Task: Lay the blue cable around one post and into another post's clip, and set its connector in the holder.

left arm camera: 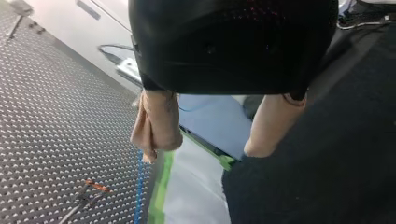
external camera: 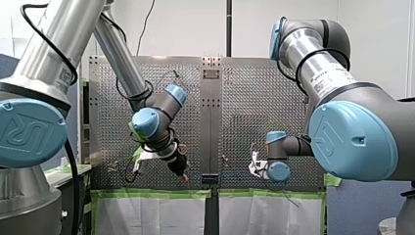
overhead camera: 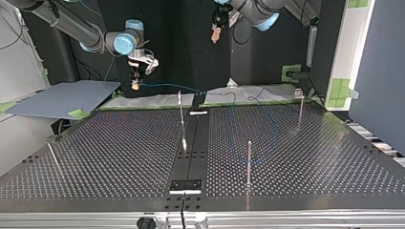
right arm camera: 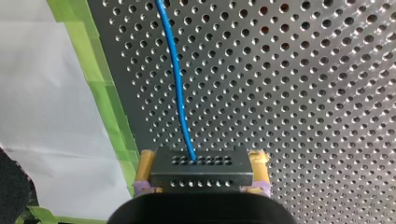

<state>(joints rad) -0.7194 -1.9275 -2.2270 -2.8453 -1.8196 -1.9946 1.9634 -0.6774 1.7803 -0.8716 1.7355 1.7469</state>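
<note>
My right gripper [right arm camera: 201, 162] is shut with its yellow pads on a dark grey connector block [right arm camera: 201, 169]. The blue cable [right arm camera: 176, 74] runs out of the block ahead of the gripper, over the perforated table [right arm camera: 303, 93]. In the top view this gripper [overhead camera: 137, 84] hangs above the table's far edge at the left, and the cable [overhead camera: 172, 87] trails from it to the right. My left gripper [left arm camera: 210, 137] is open, nothing between its beige pads [left arm camera: 156, 126]; it hovers high at the far side [overhead camera: 216, 33]. A stretch of blue cable [left arm camera: 138, 186] lies below it.
Thin metal posts stand on the table: one near the middle [overhead camera: 181, 114], one nearer the camera [overhead camera: 249, 162], one with a clip on top at the far right [overhead camera: 300, 107], and a slanted one at the left [overhead camera: 54, 160]. A black block [overhead camera: 186, 185] sits at the near edge.
</note>
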